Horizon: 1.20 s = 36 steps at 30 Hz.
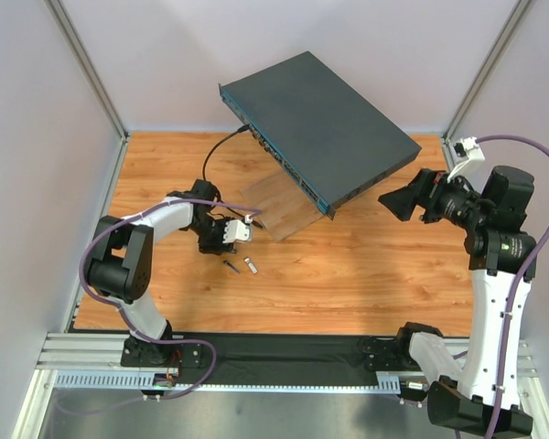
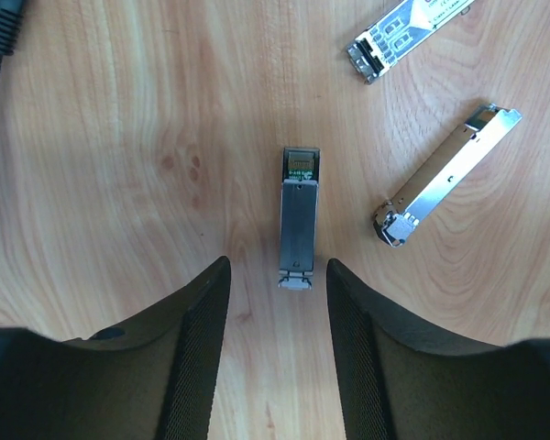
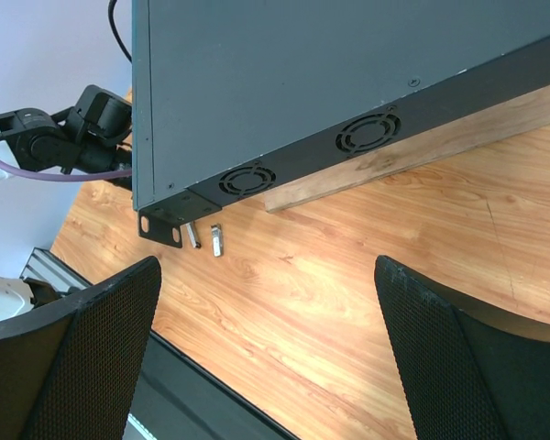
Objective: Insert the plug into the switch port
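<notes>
Left wrist view: a plug [image 2: 299,220], a small silver metal module, is lying flat on the wooden table [image 2: 119,183] at the centre of the frame. Its long axis is pointing up the frame. The green contact edge is sitting at its far end and a grey latch at its near end. It is looking light, rigid and smooth-sided, so it is probably going to slip under a weak pinch. The bare contact end is likely the fragile part. The best hold is probably across the two long flat sides at mid-body, keeping the contact end free for the port.

The left gripper [image 2: 277,266] is half open and closing. Its two dark, mesh-textured fingers [image 2: 197,348] are flanking the plug's near end, and neither one appears to be touching it.

A second module [image 2: 445,174] is lying slanted just to the right. A third module [image 2: 403,37] is lying at the upper right, and its white label is printed too small to read. No brand or other writing is legible in any view.

Top view: the switch [image 1: 320,119] is sitting tilted at the upper centre, propped on a pale board [image 1: 279,206], well apart from the plug. Its teal port edge is facing the lower left. A black cable [image 1: 221,146] is already running into that edge.

The right gripper [image 3: 266,261] is hanging at the switch's side, the one with the round vents, its fingers spread wide and holding nothing.
</notes>
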{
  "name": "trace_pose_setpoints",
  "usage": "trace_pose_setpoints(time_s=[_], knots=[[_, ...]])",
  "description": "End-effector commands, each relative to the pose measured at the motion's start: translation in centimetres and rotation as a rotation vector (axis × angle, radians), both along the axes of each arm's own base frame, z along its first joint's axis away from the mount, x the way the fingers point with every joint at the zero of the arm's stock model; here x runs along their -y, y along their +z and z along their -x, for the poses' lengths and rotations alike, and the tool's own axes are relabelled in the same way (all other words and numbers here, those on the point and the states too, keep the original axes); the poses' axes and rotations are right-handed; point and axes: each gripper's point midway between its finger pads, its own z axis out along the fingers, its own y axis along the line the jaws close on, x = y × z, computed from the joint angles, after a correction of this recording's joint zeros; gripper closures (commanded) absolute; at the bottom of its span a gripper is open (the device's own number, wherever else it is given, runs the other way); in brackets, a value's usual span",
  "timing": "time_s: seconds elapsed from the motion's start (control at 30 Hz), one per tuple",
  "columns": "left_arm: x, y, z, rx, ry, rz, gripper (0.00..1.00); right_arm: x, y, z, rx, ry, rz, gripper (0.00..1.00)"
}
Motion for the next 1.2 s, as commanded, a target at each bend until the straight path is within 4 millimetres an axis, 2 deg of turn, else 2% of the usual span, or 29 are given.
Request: trace_pose_setpoints(time_s=[0.0, 0.07, 0.13, 0.17, 0.2, 0.37, 0.47, 0.5, 0.53, 0.57, 0.63, 0.67, 0.73, 0.77, 0.83, 0.87, 0.97, 1.0, 1.07, 1.1, 1.13, 1.17], knots=[[0.8, 0.1, -0.6, 0.023, -0.023, 0.008, 0.46, 0.1, 2.8, 0.2, 0.103, -0.016, 0.011, 0.00], [0.8, -0.2, -0.6, 0.019, -0.026, -0.005, 0.49, 0.0, 3.1, 0.3, 0.112, -0.019, 0.006, 0.00], [1.0, -0.4, -0.6, 0.017, -0.024, -0.008, 0.56, 0.0, 3.5, 0.3, 0.132, -0.021, 0.004, 0.00], [1.0, -0.4, -0.6, 0.014, -0.022, -0.008, 0.61, -0.1, 3.9, 0.3, 0.145, -0.018, -0.001, 0.00], [1.0, -0.3, -0.5, 0.011, -0.019, -0.007, 0.72, -0.2, 4.1, 0.3, 0.148, -0.016, -0.006, 0.00], [1.1, 1.5, 0.6, 0.001, 0.012, 0.021, 0.94, -0.3, 5.0, -0.1, 0.178, -0.010, -0.018, 0.02], [1.4, 4.3, 2.0, -0.015, 0.072, 0.079, 1.00, -0.4, 5.8, -0.3, 0.194, -0.003, -0.031, 0.03], [1.5, 6.1, 2.3, 0.015, 0.087, 0.110, 1.00, -0.5, 6.1, -0.4, 0.199, 0.001, -0.035, 0.04], [1.6, 7.1, 2.8, 0.017, 0.106, 0.132, 1.00, -0.7, 6.5, -0.3, 0.201, 0.008, -0.050, 0.04], [1.8, 9.2, 4.0, 0.027, 0.125, 0.178, 1.00, -0.8, 7.2, -0.3, 0.221, 0.015, -0.051, 0.05], [2.1, 11.3, 5.2, 0.034, 0.162, 0.234, 1.00, -1.3, 7.6, -0.4, 0.224, 0.035, -0.058, 0.05], [2.2, 13.4, 5.9, 0.053, 0.215, 0.279, 1.00, -1.4, 7.9, -0.6, 0.232, 0.045, -0.056, 0.06], [2.6, 15.5, 7.1, 0.049, 0.247, 0.337, 1.00, -2.2, 8.3, -0.6, 0.238, 0.076, -0.053, 0.06], [2.7, 17.3, 7.7, 0.053, 0.305, 0.385, 1.00, -2.5, 8.8, -0.8, 0.245, 0.088, -0.053, 0.06], [3.1, 19.4, 8.3, 0.059, 0.347, 0.446, 1.00, -3.6, 9.2, -0.8, 0.250, 0.122, -0.055, 0.07], [3.1, 21.3, 8.5, 0.099, 0.367, 0.492, 1.00, -4.0, 9.4, -0.9, 0.253, 0.137, -0.059, 0.08], [3.4, 25.4, 8.8, 0.122, 0.479, 0.609, 1.00, -7.3, 9.8, -0.9, 0.251, 0.231, -0.057, 0.08], [3.6, 26.4, 9.1, 0.097, 0.534, 0.649, 1.00, -9.5, 9.9, -0.4, 0.248, 0.305, -0.060, 0.09], [3.5, 28.9, 9.4, 0.139, 0.563, 0.713, 1.00, -11.7, 9.7, -1.0, 0.240, 0.353, -0.063, 0.09], [3.6, 29.7, 9.5, 0.144, 0.583, 0.741, 1.00, -13.6, 9.9, -0.2, 0.242, 0.416, -0.076, 0.09], [3.3, 30.3, 9.5, 0.166, 0.608, 0.756, 1.00, -14.6, 10.6, -0.1, 0.262, 0.437, -0.091, 0.09], [3.0, 31.0, 9.9, 0.191, 0.615, 0.780, 1.00, -16.8, 10.3, 0.5, 0.246, 0.504, -0.104, 0.12]])
